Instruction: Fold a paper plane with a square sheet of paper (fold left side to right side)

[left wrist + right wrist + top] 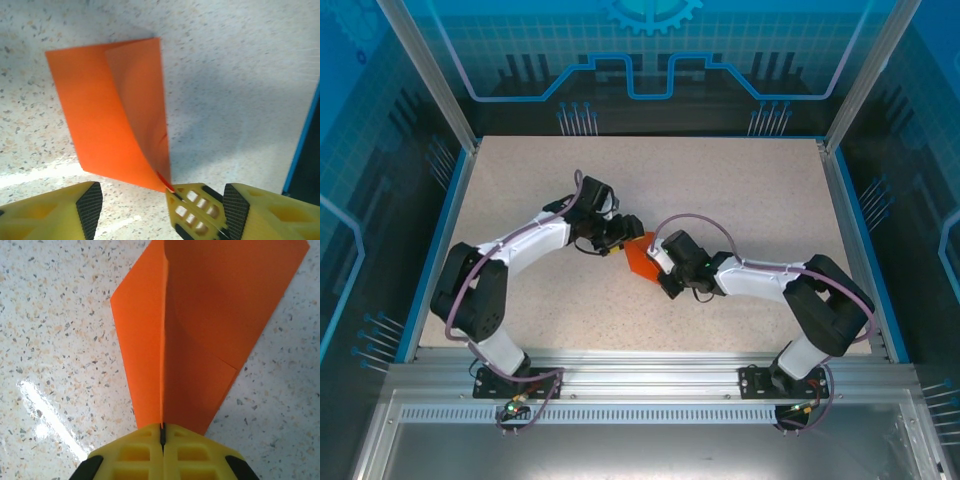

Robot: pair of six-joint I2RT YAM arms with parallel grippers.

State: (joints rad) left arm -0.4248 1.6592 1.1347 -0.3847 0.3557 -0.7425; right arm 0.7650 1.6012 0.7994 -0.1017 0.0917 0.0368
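Jaws of right gripper [162, 437] clamp the folded square sheet of paper [200, 315]; left gripper [162, 204] jaws stand wide over the speckled surface [50, 315].

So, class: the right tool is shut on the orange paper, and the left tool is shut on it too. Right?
No. The left tool stands open, fingers apart and off the orange paper, as the left wrist view shows. The right tool is shut on it, at a corner.

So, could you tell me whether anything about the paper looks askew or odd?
The square sheet of paper looks askew: its folded-over flap lies slanted, its edges not matching the layer beneath, and it curls up where the shut right end effector pinches it.
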